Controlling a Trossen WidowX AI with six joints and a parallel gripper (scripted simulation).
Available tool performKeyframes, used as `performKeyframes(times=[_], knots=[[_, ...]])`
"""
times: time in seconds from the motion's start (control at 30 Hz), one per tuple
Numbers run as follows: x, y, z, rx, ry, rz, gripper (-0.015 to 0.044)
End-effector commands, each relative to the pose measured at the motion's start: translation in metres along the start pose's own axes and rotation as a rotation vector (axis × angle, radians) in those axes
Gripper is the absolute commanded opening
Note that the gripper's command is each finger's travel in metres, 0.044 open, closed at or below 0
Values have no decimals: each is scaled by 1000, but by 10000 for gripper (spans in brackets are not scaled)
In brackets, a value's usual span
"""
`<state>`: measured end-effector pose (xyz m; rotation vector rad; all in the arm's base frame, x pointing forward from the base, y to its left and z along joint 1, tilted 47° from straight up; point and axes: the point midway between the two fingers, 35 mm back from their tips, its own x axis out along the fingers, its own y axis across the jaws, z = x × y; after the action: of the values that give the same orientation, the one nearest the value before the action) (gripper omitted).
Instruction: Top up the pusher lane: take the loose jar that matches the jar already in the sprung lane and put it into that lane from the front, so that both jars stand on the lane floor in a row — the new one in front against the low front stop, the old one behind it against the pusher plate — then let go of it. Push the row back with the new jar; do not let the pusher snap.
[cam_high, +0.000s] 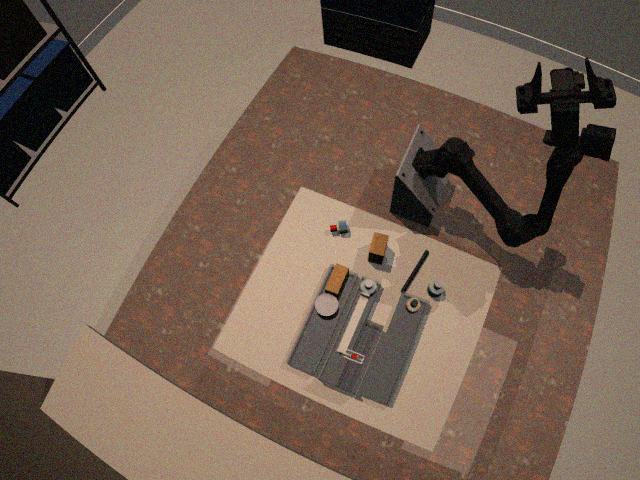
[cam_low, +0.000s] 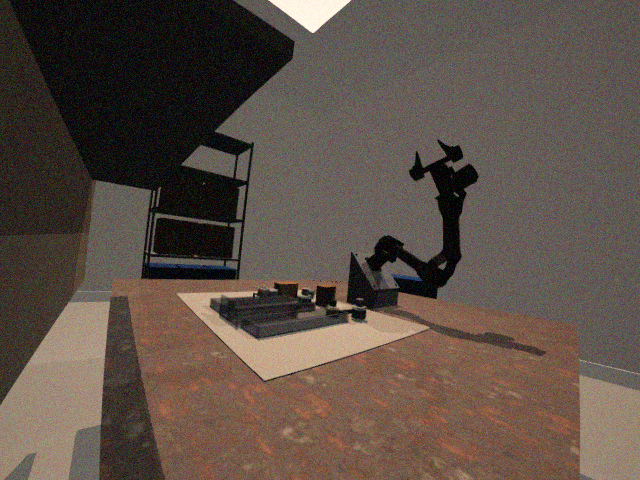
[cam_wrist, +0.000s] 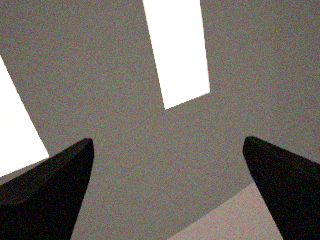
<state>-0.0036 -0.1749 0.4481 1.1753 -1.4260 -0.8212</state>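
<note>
My gripper (cam_high: 563, 62) (cam_low: 428, 146) (cam_wrist: 170, 145) is open and empty, raised high beyond the base, far from the jars. The grey rack (cam_high: 307, 351) has several lanes. A pale round-topped jar (cam_high: 368, 286) stands near the robot-side end of its middle lane, with a long white strip (cam_high: 352, 325) behind it. A loose blue-grey jar (cam_high: 435, 289) (cam_low: 358, 311) stands upright off the rack's right corner. A small cream-rimmed jar (cam_high: 413, 304) is at the end of the right lane. A small blue item with a red end (cam_high: 333, 227) lies at the back left. Labels cannot be read.
An orange-topped block (cam_high: 378, 246) stands behind the rack; another (cam_high: 337, 277) and a pale disc (cam_high: 326, 305) are at the left lane. A dark bar (cam_high: 415, 271) lies near the right lane. A white square piece (cam_high: 381, 315) and a red-marked frame are around the middle lane.
</note>
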Motion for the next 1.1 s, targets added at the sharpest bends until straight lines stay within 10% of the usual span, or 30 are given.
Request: performKeyframes(times=[0.0, 0.5, 1.07], knots=[[1, -2, -1, -2, 7, -8, 426], [18, -166, -130, -297, 836, -564, 440], [-187, -280, -255, -689, 2077, -630, 440]])
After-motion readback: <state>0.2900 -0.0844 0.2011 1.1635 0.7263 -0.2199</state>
